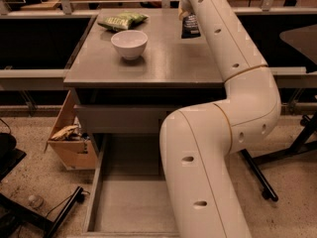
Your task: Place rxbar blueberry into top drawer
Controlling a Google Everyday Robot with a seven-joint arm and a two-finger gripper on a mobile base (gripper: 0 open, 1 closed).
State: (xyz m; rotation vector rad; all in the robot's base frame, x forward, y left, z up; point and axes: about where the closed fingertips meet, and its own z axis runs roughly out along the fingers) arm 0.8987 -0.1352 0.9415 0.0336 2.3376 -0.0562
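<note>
Presently, the gripper [184, 13] is at the far right of the cabinet top [163, 66], largely hidden behind the arm [233, 113]. It is closed on the upper end of the rxbar [190, 27]. The rxbar hangs upright from it, dark wrapper facing the camera, over the back right part of the top; whether its lower edge touches the surface cannot be determined. The drawer [130, 202] stands pulled out at the foot of the cabinet, near the camera, with its grey floor bare where visible; the arm covers its right side. A white bowl [129, 43] sits upright left of centre on the cabinet top. A green bag [122, 20] lies behind the bowl, at the back edge. A cardboard box [74, 150] rests on the floor left of the drawer.
</note>
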